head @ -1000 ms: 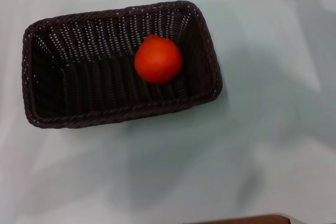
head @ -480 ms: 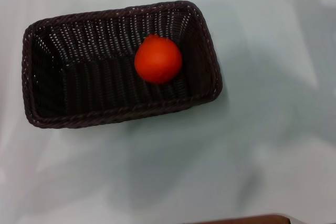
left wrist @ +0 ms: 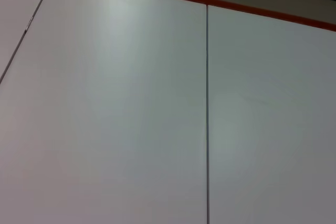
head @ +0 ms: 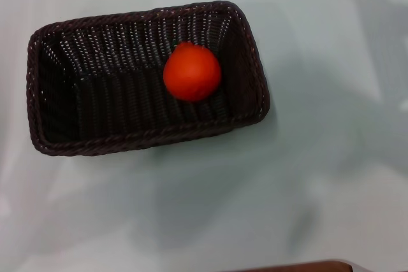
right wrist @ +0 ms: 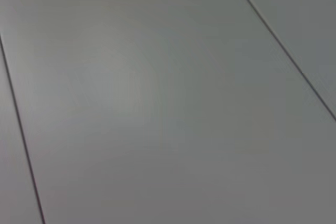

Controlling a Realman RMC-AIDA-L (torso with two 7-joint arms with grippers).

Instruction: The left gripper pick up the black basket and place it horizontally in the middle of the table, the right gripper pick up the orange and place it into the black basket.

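The black basket [head: 57,93] lies lengthwise across the white table [head: 319,176] in the head view, a little left of the middle. The orange [head: 192,72] rests inside it, toward its right end near the far wall. Neither gripper shows in any view. The left wrist view shows only pale flat panels with a dark seam [left wrist: 207,114] and a red strip [left wrist: 236,6] at one edge. The right wrist view shows only grey flat panels with thin dark seams [right wrist: 281,45].
A dark brown edge [head: 299,265] shows at the near side of the table in the head view. Soft shadows lie on the table in front of the basket and at the right.
The basket and the orange have not moved. The soft shadows at the table's right side have shifted slightly.
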